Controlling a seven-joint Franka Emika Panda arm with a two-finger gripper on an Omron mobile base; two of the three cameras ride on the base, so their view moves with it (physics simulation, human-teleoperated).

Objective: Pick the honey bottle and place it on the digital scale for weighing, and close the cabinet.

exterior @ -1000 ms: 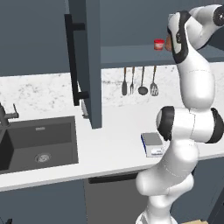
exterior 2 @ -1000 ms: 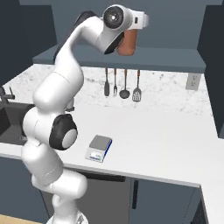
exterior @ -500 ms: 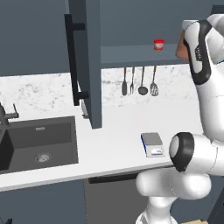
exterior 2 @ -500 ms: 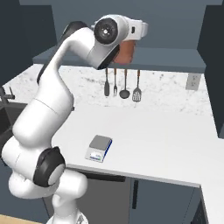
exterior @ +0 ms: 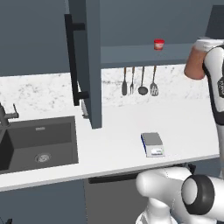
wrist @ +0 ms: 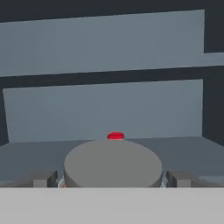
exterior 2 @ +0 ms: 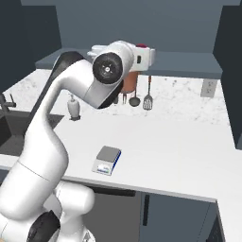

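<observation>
The honey bottle (exterior: pixel 194 65), a reddish-brown jar, hangs in the air in front of the open cabinet's lower shelf (exterior: pixel 131 54). My gripper (wrist: pixel 113 178) is shut on it. Its grey lid (wrist: pixel 113 164) sits between my two fingertips (wrist: pixel 43 178). From the right, the bottle (exterior 2: pixel 130 82) shows below my white hand, partly behind the arm. The digital scale (exterior: pixel 152 144) lies bare near the counter's front edge, low and to the left of the bottle, also seen as the scale (exterior 2: pixel 108 159). The cabinet's left door (exterior: pixel 87 65) stands open with its black bar handle (exterior: pixel 72 57).
A small red jar (exterior: pixel 159 44) stands at the back of the shelf. Several utensils (exterior: pixel 142 83) hang on the wall under it. A sink (exterior: pixel 39 142) is set into the counter at left, a white soap dispenser (exterior 2: pixel 73 106) beside it. The right cabinet door (exterior 2: pixel 231 71) juts out.
My hand has come down and away from the shelf with the honey bottle in it. The arm has swung outward. The scale and the cabinet doors have stayed put.
</observation>
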